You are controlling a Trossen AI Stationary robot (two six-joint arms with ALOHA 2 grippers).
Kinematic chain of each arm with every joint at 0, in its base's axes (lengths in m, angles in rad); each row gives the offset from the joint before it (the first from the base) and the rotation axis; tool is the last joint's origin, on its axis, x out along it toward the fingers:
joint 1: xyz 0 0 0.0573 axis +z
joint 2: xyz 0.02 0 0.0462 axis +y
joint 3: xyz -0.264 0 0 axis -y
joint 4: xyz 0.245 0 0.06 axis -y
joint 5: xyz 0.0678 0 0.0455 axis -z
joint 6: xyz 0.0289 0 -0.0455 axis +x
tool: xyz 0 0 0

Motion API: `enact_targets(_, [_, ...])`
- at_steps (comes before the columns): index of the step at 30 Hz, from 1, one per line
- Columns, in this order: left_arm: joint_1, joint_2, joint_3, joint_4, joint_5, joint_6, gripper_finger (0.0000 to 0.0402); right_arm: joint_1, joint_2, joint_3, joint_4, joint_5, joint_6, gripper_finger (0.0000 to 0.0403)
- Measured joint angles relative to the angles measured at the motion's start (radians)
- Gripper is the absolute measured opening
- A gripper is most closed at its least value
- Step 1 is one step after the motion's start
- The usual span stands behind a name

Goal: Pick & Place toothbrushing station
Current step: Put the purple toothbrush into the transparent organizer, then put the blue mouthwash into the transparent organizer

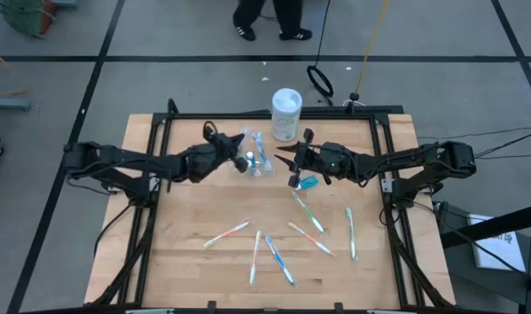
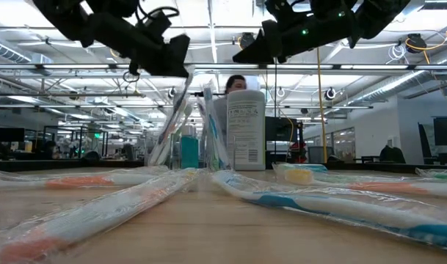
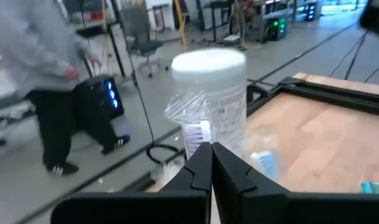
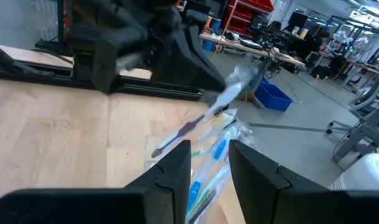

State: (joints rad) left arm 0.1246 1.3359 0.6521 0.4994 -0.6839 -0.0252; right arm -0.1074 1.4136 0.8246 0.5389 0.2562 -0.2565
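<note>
Left gripper (image 1: 233,146) pinching wrapped toothbrush (image 1: 241,141), labels unreadable

The left gripper (image 3: 210,163) had its fingers pressed together on a wrapped toothbrush (image 3: 192,118). Just beyond stood a white container (image 3: 217,93), and a person (image 3: 43,74) walked on the floor past the table (image 3: 326,137).

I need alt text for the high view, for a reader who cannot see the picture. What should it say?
Seen from above, two dark arms meet over a wooden table: the left gripper, shut, holds a wrapped toothbrush over a small clear plastic cup of toothbrushes, and the right gripper hovers beside it. A tall white cylindrical container stands behind; more wrapped toothbrushes lie scattered in front.
</note>
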Motion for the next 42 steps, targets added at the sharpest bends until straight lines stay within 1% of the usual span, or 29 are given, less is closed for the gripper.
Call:
enact_targets(6, [0.013,0.042,-0.001,-0.128,-0.006,-0.127,0.0007,0.000,0.000,0.000,-0.027,0.000,-0.015,0.0100])
enact_targets(10, [0.001,0.035,0.000,-0.162,-0.006,-0.143,0.0025,0.000,0.000,0.000,-0.066,0.000,-0.016,0.0100])
enact_targets(13, [-0.019,0.016,0.000,-0.164,-0.006,-0.100,0.0044,0.000,0.000,0.000,-0.081,0.000,0.009,0.0100])
enact_targets(17, [-0.039,-0.020,0.000,-0.168,-0.005,-0.024,0.0082,0.002,0.000,0.000,-0.098,-0.001,0.073,0.0100])
enact_targets(23, [-0.070,-0.116,0.000,-0.165,-0.007,0.091,0.0147,0.019,0.000,0.000,-0.220,-0.001,0.175,0.0100])
enact_targets(27, [-0.096,-0.194,0.000,-0.175,0.007,0.157,0.0174,0.042,0.000,0.000,-0.288,0.001,0.257,0.0100])
enact_targets(30, [-0.113,-0.242,0.000,-0.233,0.073,0.148,0.0181,0.063,0.000,0.000,-0.344,0.000,0.319,0.0100])
enact_targets(34, [-0.133,-0.266,0.000,-0.359,0.216,0.087,0.0182,0.079,0.000,0.000,-0.484,0.000,0.452,0.0100])
enact_targets(38, [-0.144,-0.248,0.000,-0.443,0.354,0.052,0.0182,0.090,0.000,0.000,-0.641,0.000,0.638,0.0100])
enact_targets(42, [-0.147,-0.209,0.000,-0.465,0.469,0.067,0.0182,0.090,0.000,0.000,-0.760,0.000,0.765,0.0100])
